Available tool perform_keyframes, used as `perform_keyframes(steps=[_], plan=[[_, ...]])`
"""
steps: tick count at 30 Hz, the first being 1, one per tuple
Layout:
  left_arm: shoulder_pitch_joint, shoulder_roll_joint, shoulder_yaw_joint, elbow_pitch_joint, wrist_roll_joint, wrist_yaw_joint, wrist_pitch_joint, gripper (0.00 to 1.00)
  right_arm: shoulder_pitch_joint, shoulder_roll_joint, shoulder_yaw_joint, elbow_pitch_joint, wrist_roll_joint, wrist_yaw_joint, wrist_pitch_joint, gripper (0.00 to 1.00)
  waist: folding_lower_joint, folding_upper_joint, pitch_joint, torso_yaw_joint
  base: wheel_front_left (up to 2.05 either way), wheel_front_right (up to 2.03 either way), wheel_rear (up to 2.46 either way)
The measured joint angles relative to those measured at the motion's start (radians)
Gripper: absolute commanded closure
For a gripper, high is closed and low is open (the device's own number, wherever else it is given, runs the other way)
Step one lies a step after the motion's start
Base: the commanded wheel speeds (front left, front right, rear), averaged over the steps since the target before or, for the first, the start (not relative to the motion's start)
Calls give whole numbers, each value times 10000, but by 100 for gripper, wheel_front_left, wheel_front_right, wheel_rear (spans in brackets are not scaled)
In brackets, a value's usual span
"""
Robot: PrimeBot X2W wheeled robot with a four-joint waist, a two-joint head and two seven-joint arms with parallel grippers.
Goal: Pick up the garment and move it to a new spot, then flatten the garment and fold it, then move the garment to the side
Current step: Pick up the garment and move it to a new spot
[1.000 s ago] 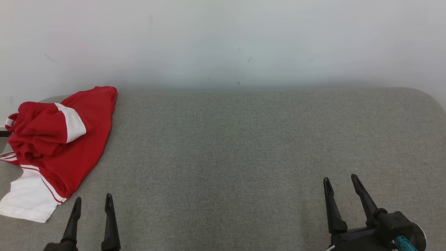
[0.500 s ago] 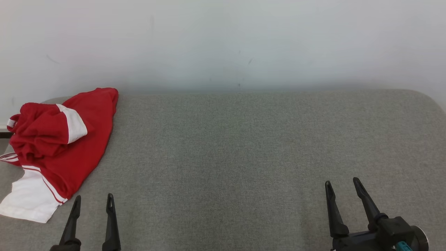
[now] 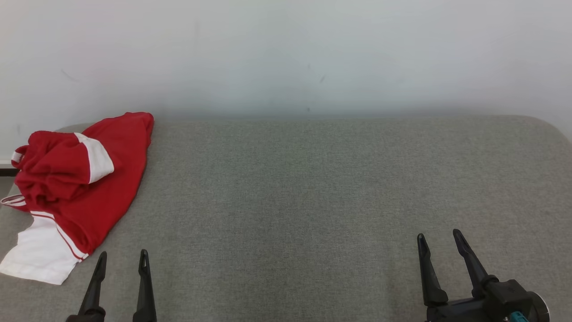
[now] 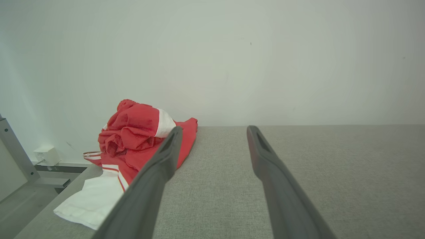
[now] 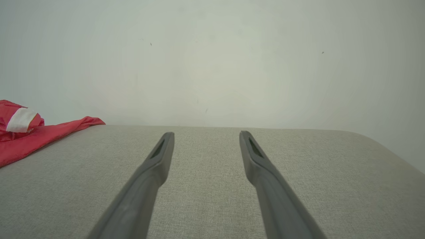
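Grey fabric table (image 3: 313, 188) stands against a white wall (image 3: 286, 53).

I see open table (image 3: 313, 201) from 11 round to 3, free for a pass. The garment (image 3: 89, 188) heaps at 10, just ahead of my left gripper (image 3: 123, 253), apart from it. The wall (image 3: 286, 53) shuts off everything past 12.

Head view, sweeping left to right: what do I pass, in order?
Crumpled red and white garment → left hand, open → bare stretch of grey table → right hand, open.
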Motion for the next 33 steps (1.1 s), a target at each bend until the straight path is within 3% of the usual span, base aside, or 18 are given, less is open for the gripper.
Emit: perform_keyframes(steps=[11,33], plan=[[-138,-12,82,351,136,-54,0,0,152,-4,98,61,167,0,-2,0,0,0,3,781,0,0,0],[-138,104,564,717,153,96,0,0,177,-6,600,178,337,12,0,0,0,1,47,4112,0,0,0]])
